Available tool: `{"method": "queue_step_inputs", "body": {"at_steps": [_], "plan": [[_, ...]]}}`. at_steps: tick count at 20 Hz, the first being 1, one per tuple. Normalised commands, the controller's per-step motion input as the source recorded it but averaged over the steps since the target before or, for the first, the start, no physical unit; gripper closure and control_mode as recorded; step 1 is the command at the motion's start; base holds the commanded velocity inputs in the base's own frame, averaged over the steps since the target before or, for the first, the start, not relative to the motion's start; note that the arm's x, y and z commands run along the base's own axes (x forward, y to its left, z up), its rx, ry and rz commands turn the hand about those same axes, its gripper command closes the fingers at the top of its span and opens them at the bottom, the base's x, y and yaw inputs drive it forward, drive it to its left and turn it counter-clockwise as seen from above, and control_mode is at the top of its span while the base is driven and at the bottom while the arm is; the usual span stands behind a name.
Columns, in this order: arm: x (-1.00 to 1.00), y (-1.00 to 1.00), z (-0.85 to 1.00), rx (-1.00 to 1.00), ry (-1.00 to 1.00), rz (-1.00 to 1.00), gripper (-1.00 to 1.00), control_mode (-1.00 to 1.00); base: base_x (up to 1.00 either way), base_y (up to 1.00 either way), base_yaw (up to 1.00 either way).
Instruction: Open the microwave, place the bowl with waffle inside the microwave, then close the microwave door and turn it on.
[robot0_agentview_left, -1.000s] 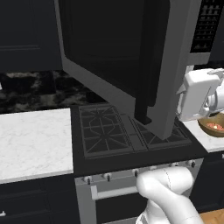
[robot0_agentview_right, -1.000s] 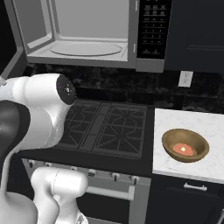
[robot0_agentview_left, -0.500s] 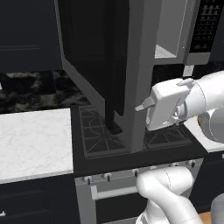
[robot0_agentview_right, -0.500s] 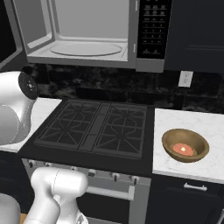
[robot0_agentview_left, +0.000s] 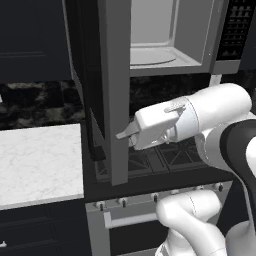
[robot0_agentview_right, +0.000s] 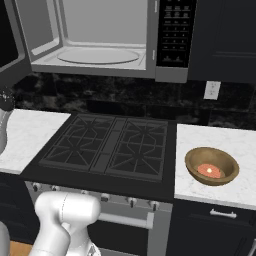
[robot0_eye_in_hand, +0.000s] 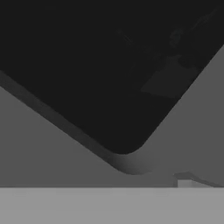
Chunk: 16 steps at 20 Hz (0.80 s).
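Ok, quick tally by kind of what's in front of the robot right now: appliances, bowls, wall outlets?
Appliances: 2, the microwave with the microwave door swung open, and the stove.
Bowls: 1, the bowl with waffle on the right counter.
Wall outlets: 1, the outlet.
Total: 4.
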Motion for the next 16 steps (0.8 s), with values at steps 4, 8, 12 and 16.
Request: {"method": "queue_step_inputs", "body": {"at_steps": [4,8,12,16], "plan": [[-0.08,0.00,0.14,0.00,-0.04,0.02,-1.00,-1.00,0.00,0.00,0.00],[-0.14,-0.43,0.25,0.00,-0.01,0.03,-1.00,-1.00,0.00,0.00,0.00],[-0.23,-0.62,0.30,0.00,0.00,0.06,-1.00,-1.00,0.00,0.00,0.00],[0.01,-0.82,0.03,-0.01,0.14,-0.03,-1.00,-1.00,0.00,0.00,0.00]]}}
